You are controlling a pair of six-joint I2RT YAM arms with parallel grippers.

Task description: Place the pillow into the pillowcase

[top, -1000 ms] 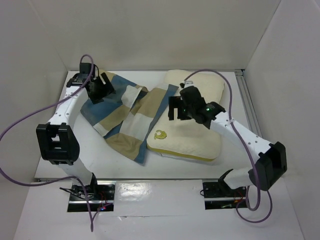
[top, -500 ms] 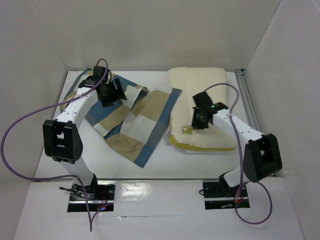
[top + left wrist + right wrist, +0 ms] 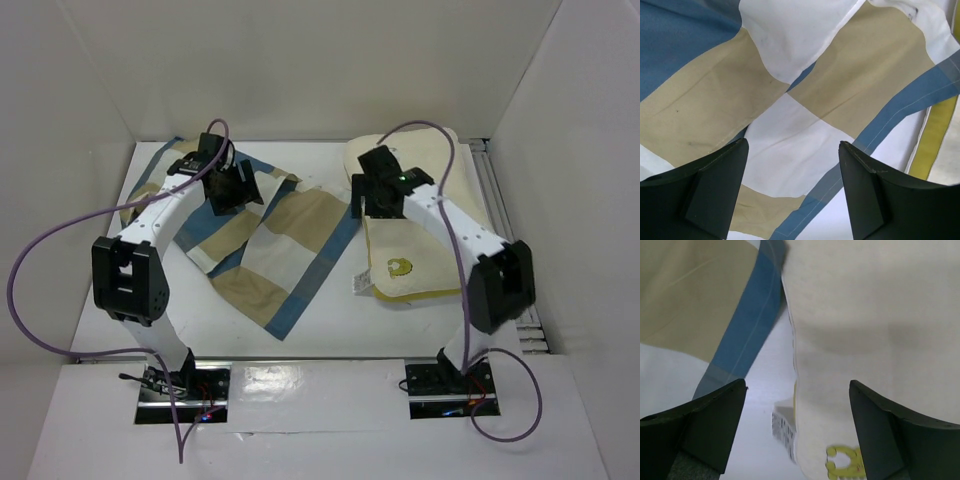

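Nearest the arm bases, a corner of the pillowcase (image 3: 270, 270) runs out over the white table (image 3: 330, 335). Just right of it lies the pillow's (image 3: 420, 260) near end, with its yellow logo (image 3: 398, 267) and its small white tag (image 3: 357, 283) at the left corner. Farther back, the right gripper (image 3: 365, 200) hangs over the pillow's left edge, fingers (image 3: 705, 430) spread wide and clamped on nothing. In the wrist view that edge runs between them, with the pillowcase's blue border to the left across a strip of bare table. The left gripper (image 3: 228, 190), likewise spread and empty, hovers over the checked cloth's far half, well left of the pillow. Beyond both, pillow and cover reach toward the back wall (image 3: 300, 70).
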